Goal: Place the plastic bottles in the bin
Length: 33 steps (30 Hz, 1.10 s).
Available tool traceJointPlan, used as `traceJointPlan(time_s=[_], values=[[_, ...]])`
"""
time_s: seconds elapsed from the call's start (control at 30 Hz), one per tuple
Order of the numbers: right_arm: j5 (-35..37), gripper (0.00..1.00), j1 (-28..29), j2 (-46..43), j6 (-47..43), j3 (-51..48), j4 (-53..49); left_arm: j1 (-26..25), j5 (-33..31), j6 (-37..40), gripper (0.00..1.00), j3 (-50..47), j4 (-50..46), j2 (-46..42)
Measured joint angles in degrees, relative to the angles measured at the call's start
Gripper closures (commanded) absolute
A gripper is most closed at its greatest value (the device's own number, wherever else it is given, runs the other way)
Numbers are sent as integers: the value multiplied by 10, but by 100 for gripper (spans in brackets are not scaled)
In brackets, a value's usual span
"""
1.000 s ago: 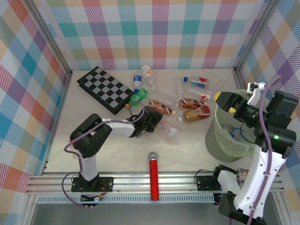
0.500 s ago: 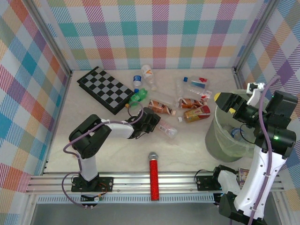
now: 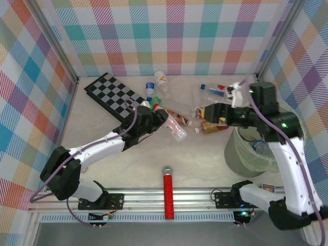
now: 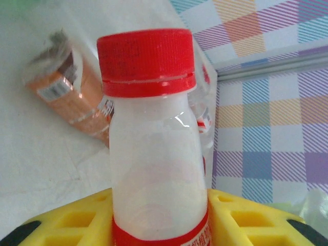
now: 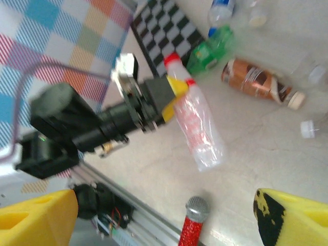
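Plastic bottles (image 3: 210,93) lie scattered on the table (image 3: 102,148) around both grippers. One of them, a clear bottle (image 3: 173,128) with a red cap, is pinched in the left gripper (image 3: 154,117). In the left wrist view that gripper's yellow fingers (image 4: 66,223) press on either side of the clear bottle (image 4: 159,169) at the top edge of its red label, just under the shoulder, with the cap standing out beyond them. Seen from the right wrist, the clear bottle (image 5: 202,133) hangs slanted across the left gripper (image 5: 177,89), cap end toward the checkerboard (image 5: 169,25) and base end toward the red glittery microphone (image 5: 195,220). Whether the base touches the table cannot be told. Just past the left gripper's tips lie a green bottle (image 5: 207,51) and a brown-labelled bottle (image 5: 256,82), both on their sides. The right gripper (image 3: 207,113) hovers over the middle of the scatter with its jaws spread wide and nothing between them; its yellow fingers (image 5: 36,215) sit at the two lower corners of its own view. A red-labelled bottle (image 3: 218,125) lies just beside it. The bin (image 3: 238,156) stands behind the right gripper, beside that arm and well apart from the held bottle, with a blue-capped bottle (image 3: 260,147) inside it.
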Motion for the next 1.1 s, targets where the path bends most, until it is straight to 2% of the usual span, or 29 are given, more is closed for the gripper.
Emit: traceJointPlan(time_s=[0.17, 0.33, 0.47, 0.93, 1.1], values=[[28, 15, 96, 97, -15, 4, 24, 63, 96, 89, 58, 3, -35, -57], [-7, 26, 118, 146, -13, -12, 95, 75, 185, 142, 57, 22, -62, -107], [-52, 26, 121, 180, -10, -21, 154, 74, 234, 146, 57, 27, -60, -129], [-168, 31, 127, 207, 12, -70, 250, 74, 250, 129, 57, 34, -27, -117], [-189, 41, 128, 217, 19, -77, 257, 74, 250, 125, 58, 48, -12, -102]])
